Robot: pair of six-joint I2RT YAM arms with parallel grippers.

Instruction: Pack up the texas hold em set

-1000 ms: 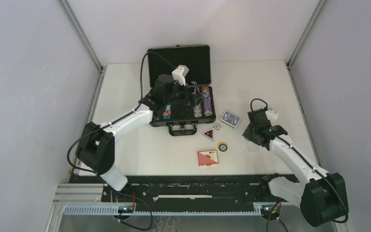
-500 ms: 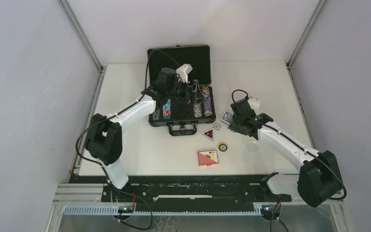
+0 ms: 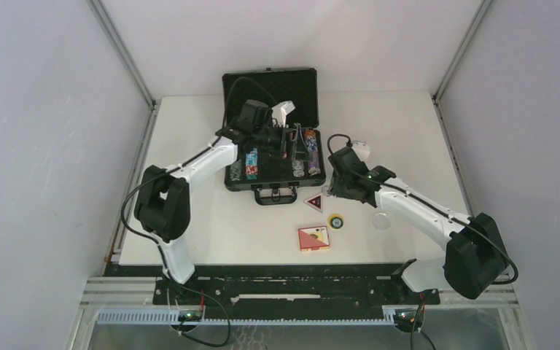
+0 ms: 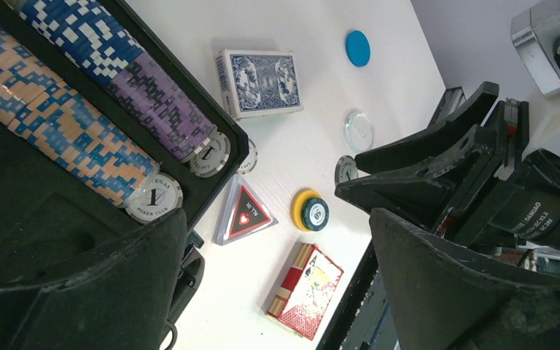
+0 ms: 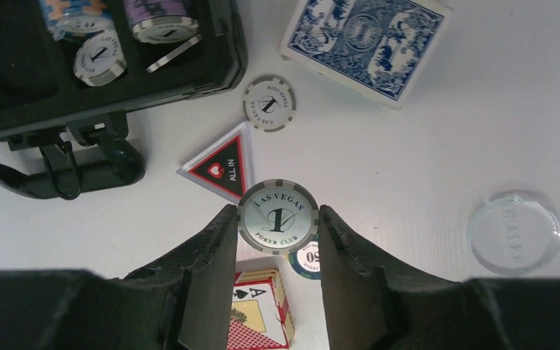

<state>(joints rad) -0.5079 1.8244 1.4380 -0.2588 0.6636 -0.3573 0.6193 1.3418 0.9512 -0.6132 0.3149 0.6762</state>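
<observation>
Since the earlier frames, the right arm has been swung in from the right side of the white bench [image 3: 211, 233] towards the middle of the overhead view. Its right pincer [image 3: 333, 188] is now placed just beside the lower right corner of the black hard briefcase with foam lining [image 3: 270, 91], which lies open at upper centre. A grey-and-white poker chip marked 1 [image 5: 277, 216] is clamped by its rim between this pincer's fingers, above the triangular red-and-black "ALL IN" button [image 5: 222, 164]. The left pincer [image 4: 277, 215] is held spread wide and empty over the case, where rows of multicoloured poker chips [image 4: 58, 138] are laid in their grooves. Outside the case are seen a blue card deck [image 5: 364, 40], a second loose grey chip [image 5: 268, 103], a clear round disc [image 5: 514, 232], a yellow-rimmed chip [image 3: 335, 220] and a red card deck [image 3: 313, 238]. The step in hand is judged to be the return of a stray chip. Next, it should be carried over the case's front wall, lined up with a row's end and released. Both decks, the buttons and the lid are not yet dealt with.
</observation>
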